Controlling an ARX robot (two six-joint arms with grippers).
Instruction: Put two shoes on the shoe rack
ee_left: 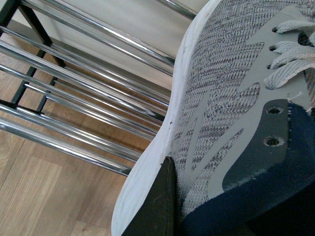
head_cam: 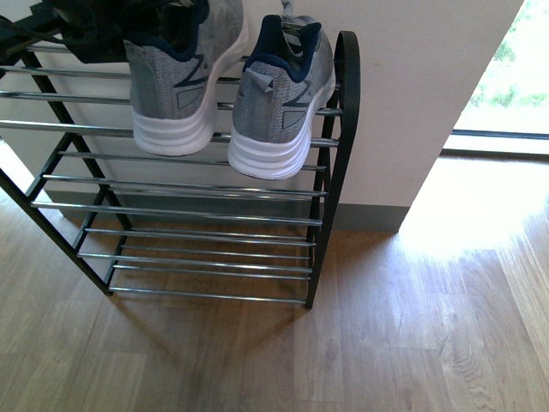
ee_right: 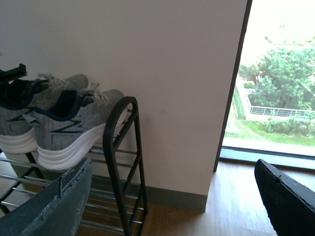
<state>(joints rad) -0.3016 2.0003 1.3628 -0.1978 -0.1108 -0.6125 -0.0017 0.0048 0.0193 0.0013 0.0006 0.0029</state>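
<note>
Grey knit sneakers both sit on the top bars of the shoe rack (head_cam: 346,103), at 11 o'clock in your front view. Your left claw (ee_left: 219,167) pinches the held sneaker (head_cam: 176,86) (collar edge); the free sneaker (head_cam: 281,107) rests at its 3 o'clock. Your right claw (ee_right: 167,206) gapes wide, empty. Placement looks nearly done: next, open the left claw and lift clear without dragging the shoe.

No text, brand or number can be read; shoes (head_cam: 287,94), top centre, show only dark angular side marks.
</note>
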